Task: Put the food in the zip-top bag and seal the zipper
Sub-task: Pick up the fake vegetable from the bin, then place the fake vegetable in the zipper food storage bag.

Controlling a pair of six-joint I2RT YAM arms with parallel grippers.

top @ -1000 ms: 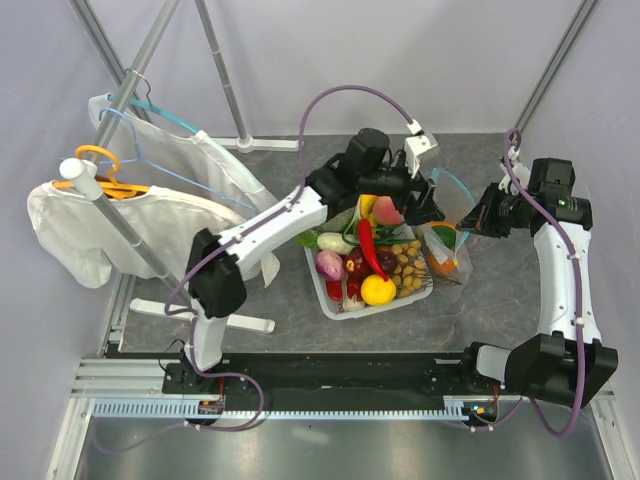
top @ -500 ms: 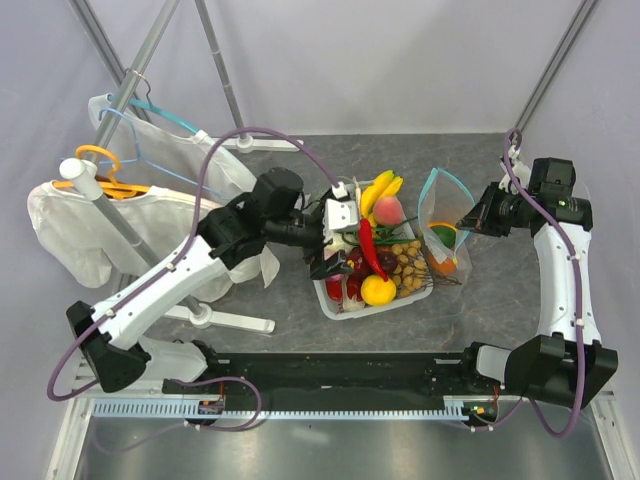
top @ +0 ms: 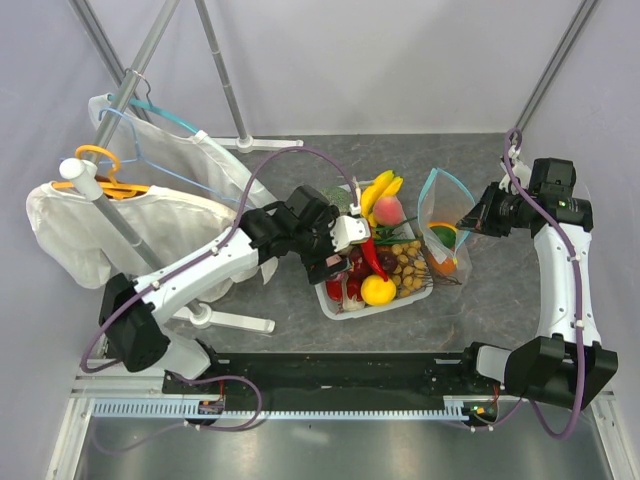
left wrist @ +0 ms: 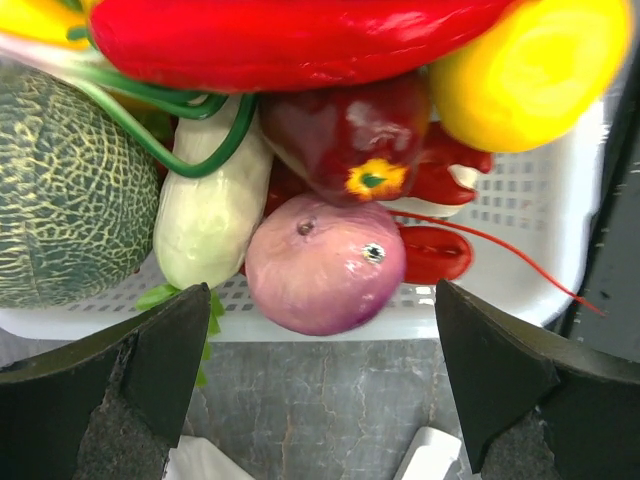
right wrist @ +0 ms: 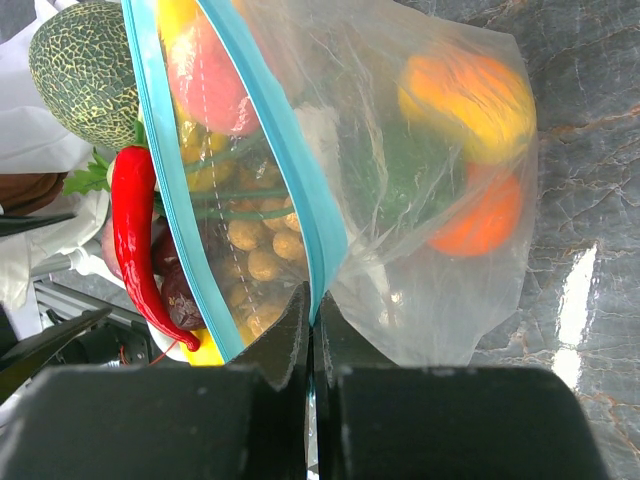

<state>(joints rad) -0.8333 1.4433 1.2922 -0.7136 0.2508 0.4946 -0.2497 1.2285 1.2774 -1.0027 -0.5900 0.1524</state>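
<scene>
Mid-frame from above, the left gripper (left wrist: 320, 370) stands wide and empty at the white tray (left wrist: 545, 215), facing a purple onion (left wrist: 325, 265). Right of centre, the right gripper (right wrist: 310, 322) pinches the zipper (right wrist: 290, 170) of the bag (right wrist: 420, 200), orange fruit (right wrist: 470, 90) inside.

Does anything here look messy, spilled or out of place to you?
Nothing is spilled: the toy food is heaped in the white tray. The odd sight is white garments on hangers at the far left. The bag is held up only by its teal strip, pinched in the right fingers.
</scene>
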